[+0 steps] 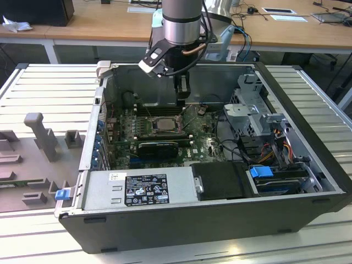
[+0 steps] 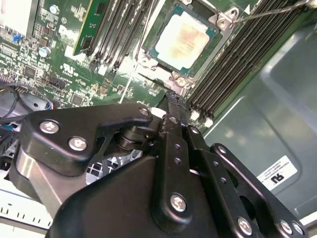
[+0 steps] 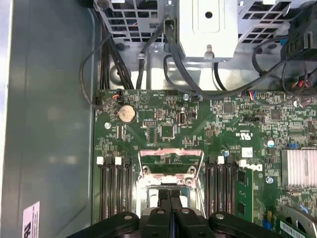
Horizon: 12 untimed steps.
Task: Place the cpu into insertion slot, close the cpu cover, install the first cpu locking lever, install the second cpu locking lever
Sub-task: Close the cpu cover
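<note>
The arm (image 1: 179,22) reaches straight down from above into the open computer case (image 1: 220,220), which lies on its side on the ribbed tabletop (image 1: 49,82). Its wrist is vertical and the gripper (image 1: 182,96) hangs low over the green motherboard (image 3: 168,131), just behind the socket area as the exterior view shows it. In the first wrist view the jaws of the gripper (image 3: 171,201) are clenched together, with nothing visible between them. The cpu (image 2: 181,39) lies flat in the insertion slot (image 2: 210,52), pale metal top up, just beyond the tip of the gripper (image 2: 171,96). The cpu cover (image 3: 171,153) shows as a silvery windowed frame just beyond the tips; I cannot tell whether it is fully down. A thin wire lever (image 2: 267,12) runs out from one socket corner.
</note>
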Each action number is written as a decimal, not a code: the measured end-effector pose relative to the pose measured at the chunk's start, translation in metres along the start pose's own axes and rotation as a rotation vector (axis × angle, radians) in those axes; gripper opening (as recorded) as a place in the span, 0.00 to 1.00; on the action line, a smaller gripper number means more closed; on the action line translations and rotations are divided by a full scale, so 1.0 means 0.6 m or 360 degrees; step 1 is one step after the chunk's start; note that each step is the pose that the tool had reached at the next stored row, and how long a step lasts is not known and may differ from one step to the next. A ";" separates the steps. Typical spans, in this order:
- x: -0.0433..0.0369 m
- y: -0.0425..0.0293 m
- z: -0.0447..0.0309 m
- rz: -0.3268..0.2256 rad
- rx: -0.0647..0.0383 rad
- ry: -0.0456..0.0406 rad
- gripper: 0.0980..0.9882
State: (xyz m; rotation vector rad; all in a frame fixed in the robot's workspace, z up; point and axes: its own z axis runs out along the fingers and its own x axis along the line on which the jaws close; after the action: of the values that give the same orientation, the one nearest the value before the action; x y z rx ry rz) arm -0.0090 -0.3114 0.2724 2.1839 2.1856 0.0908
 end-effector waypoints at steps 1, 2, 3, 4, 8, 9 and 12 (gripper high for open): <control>0.000 0.002 0.000 0.0000 0.0000 0.0000 0.01; 0.000 0.004 0.000 0.0000 0.0000 0.0000 0.01; 0.001 0.007 0.001 0.0000 0.0000 0.0000 0.01; 0.001 0.010 0.001 0.0000 0.0000 0.0000 0.01; 0.002 0.021 0.002 0.0000 0.0001 0.0000 0.01; 0.002 0.023 0.002 0.0000 0.0001 0.0000 0.01; 0.003 0.029 0.002 0.0000 0.0001 0.0000 0.01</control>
State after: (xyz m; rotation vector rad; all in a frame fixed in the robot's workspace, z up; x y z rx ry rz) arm 0.0083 -0.3098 0.2724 2.1844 2.1859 0.0901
